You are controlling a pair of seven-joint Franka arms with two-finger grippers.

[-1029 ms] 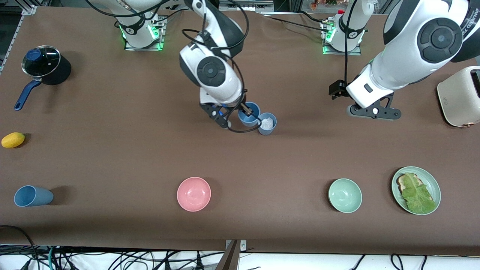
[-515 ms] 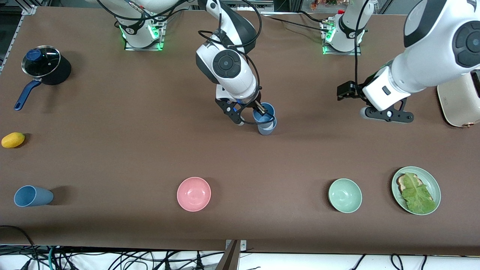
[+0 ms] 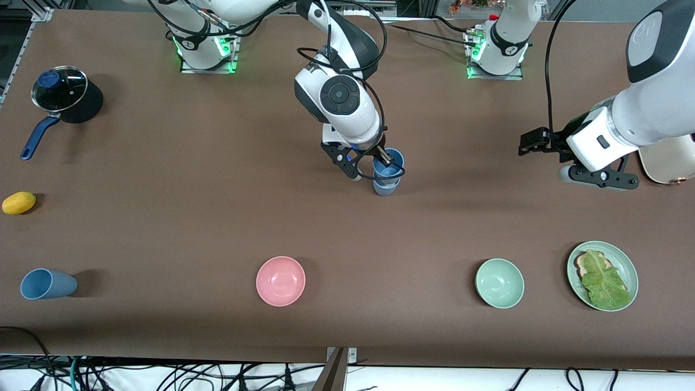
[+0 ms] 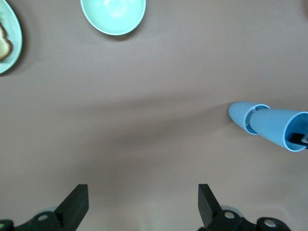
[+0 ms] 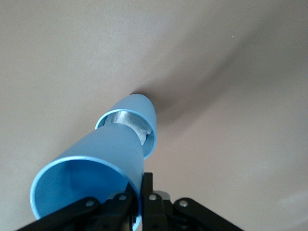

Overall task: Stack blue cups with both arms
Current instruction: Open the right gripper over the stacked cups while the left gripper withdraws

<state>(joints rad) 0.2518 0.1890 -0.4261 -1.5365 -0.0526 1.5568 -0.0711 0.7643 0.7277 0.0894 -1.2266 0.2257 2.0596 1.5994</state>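
The right gripper pinches the rim of the brighter blue cup, one finger inside and one outside, and holds it upright directly over the duller blue cup, which stands on the table near its middle, between the two arm bases and the row of bowls. The held cup's bottom appears to have just entered the lower cup's mouth, as the right wrist view shows; something pale and crumpled sits inside the lower cup, which could stop the upper one from seating fully. Both cups stand with their long axes vertical and nearly in line, so the coming move is probably a straight lowering with little sideways correction. Compared with half a second ago, the held cup has shifted slightly toward the left arm's end of the table and now sits more squarely above the lower cup; a second ago it was beside that cup and not over it. The left gripper hangs with its fingers spread and nothing between them, over the table near the toaster, and has drawn farther away from the cups since the earlier frames. A third blue cup lies on its side near the right arm's end, untouched.
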